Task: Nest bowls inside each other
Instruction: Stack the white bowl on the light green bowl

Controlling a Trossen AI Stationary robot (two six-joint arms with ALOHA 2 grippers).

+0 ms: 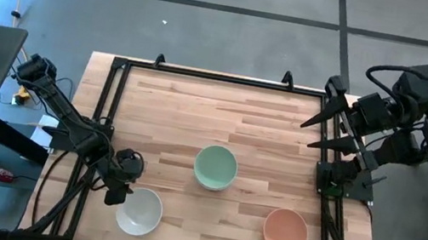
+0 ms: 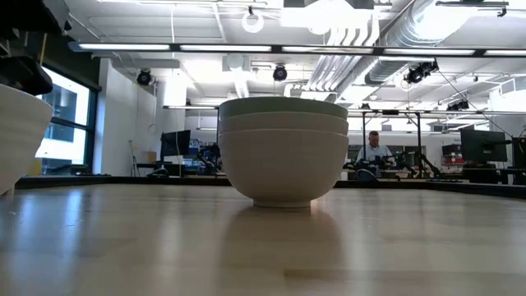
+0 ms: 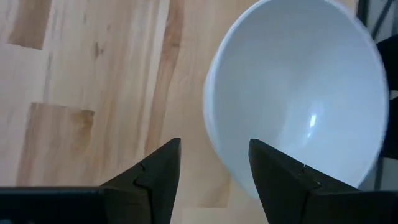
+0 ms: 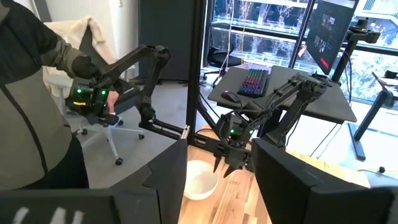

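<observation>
Left gripper (image 1: pixel 116 195) open at white bowl (image 1: pixel 139 212) rim | right gripper (image 1: pixel 312 132) off-table

A pale green bowl (image 1: pixel 215 167) stands upright near the middle of the counter. In the low view it sits nested inside two off-white bowls (image 2: pixel 283 168), making one stack. A single white bowl (image 1: pixel 139 212) stands upright at the near left part, empty and glossy inside. A salmon-orange bowl (image 1: pixel 285 231) stands upright at the near right part, well apart from the others.
</observation>
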